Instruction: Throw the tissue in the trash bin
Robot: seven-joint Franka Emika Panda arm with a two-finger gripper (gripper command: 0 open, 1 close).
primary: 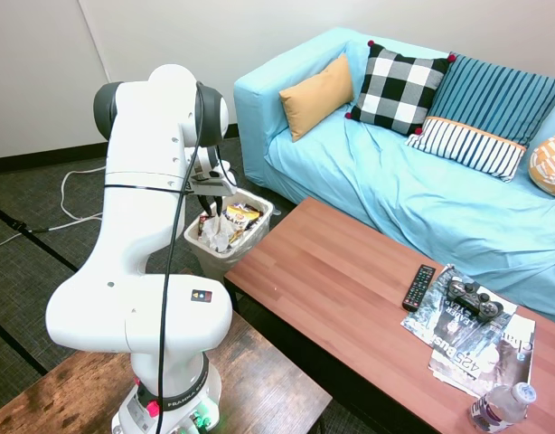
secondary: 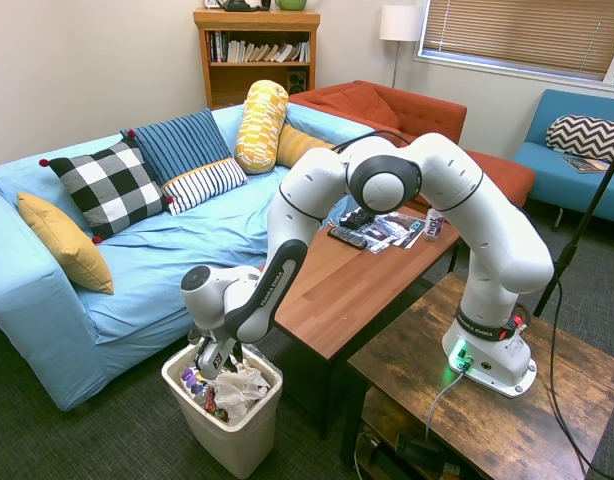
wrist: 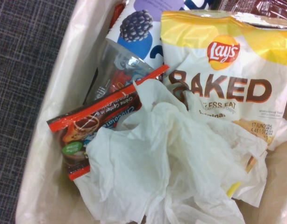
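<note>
The tissue point(wrist: 167, 158) lies crumpled inside the trash bin point(wrist: 45, 140), filling the near part of the wrist view and resting on a yellow chip bag point(wrist: 227, 65) and a red snack wrapper point(wrist: 94, 121); the bin's pale liner is cut off at the edges, and a cup printed with a blackberry point(wrist: 136, 28) is half hidden behind the wrappers; the claw does not show in this view. In the second exterior view the claw point(secondary: 215, 362) hangs just above the bin's point(secondary: 237, 440) open top, with the tissue point(secondary: 242, 385) a white wad beside it among the wrappers; the fingers are small and dark against the rubbish, so I cannot tell whether they are parted or together, nor whether they touch the tissue. In the first exterior view the claw shows beside the arm's white body, and only part of the bin point(primary: 250, 237) shows past it, with the tissue point(primary: 219, 233) barely told from the liner. Further off, that view shows the worktop point(primary: 341, 280) with a black remote point(primary: 418, 287), a game controller point(primary: 474, 298) on magazines point(primary: 476, 348) and a water bottle point(primary: 502, 407) cut off at the bottom edge; in the second exterior view these are partly hidden behind the arm. Beyond stands the blue sofa point(primary: 395, 190) with its cushions; only the second exterior view shows the bookshelf point(secondary: 255, 50) behind.
</note>
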